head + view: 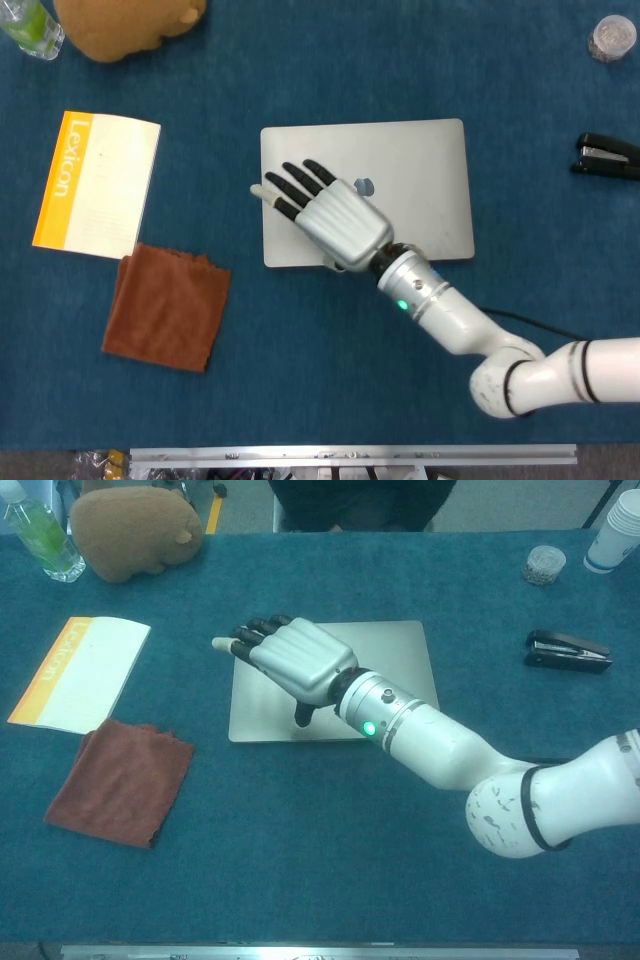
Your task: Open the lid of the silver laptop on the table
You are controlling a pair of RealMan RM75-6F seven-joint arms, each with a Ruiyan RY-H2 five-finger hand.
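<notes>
Silver laptop [410, 180], head view: lid closed and flat on the blue table [330, 380], logo facing up near the lid's middle. The right hand [335, 215] lies over the lid's left half, palm down, dark fingers [300, 182] extended and slightly apart toward the laptop's left edge, holding nothing; whether they touch the lid cannot be told here. The white forearm runs off to the lower right. Left of the laptop lie a yellow-and-cream booklet [97, 185] and, just below it, a brown cloth [166, 306]. A tan plush toy [125, 25] and a green bottle [28, 28] sit at the upper left; a black stapler [606, 157] and a small round jar [611, 38] at the right.

Chest view: the laptop [400, 670] sits centrally on the table [300, 860], still shut. The right hand [295, 660] is raised above the lid's left part, fingers [250, 635] outstretched and spread past the left edge, thumb pointing down toward the lid near its front edge, gripping nothing. The booklet [78, 675], cloth [120, 780], plush toy [135, 530], bottle [40, 535], stapler [566, 650] and jar [544, 564] appear again; a stack of white cups [615, 530] stands at the far right. The left hand appears in neither view.
</notes>
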